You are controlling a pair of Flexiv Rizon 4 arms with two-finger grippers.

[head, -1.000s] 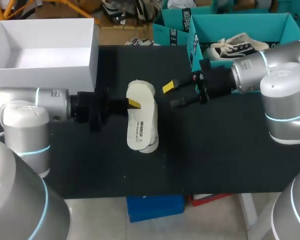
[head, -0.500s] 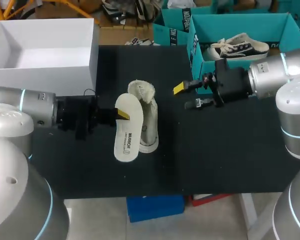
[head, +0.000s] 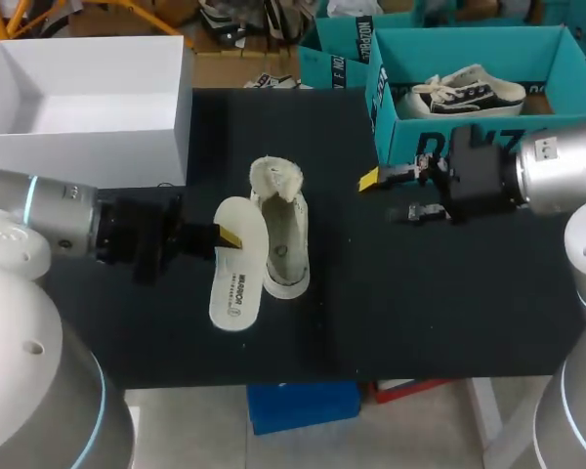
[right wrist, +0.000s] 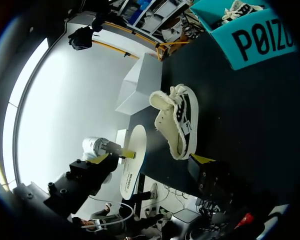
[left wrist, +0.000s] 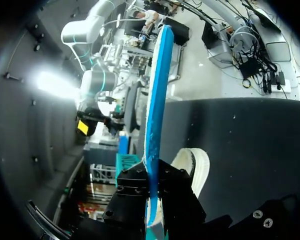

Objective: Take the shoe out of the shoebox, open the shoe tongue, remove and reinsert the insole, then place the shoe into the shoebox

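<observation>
One insole (head: pixel 236 283) clamped in left hand (head: pixel 228 235), beside shoe (head: pixel 283 230)

A teal box (head: pixel 396 137) holds a black sneaker (head: pixel 466 96).

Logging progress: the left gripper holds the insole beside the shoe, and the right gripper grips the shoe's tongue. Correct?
Not quite. In the head view the right gripper is open and empty, apart from the shoe, near the teal box. The left gripper does hold the insole beside the shoe.
</observation>
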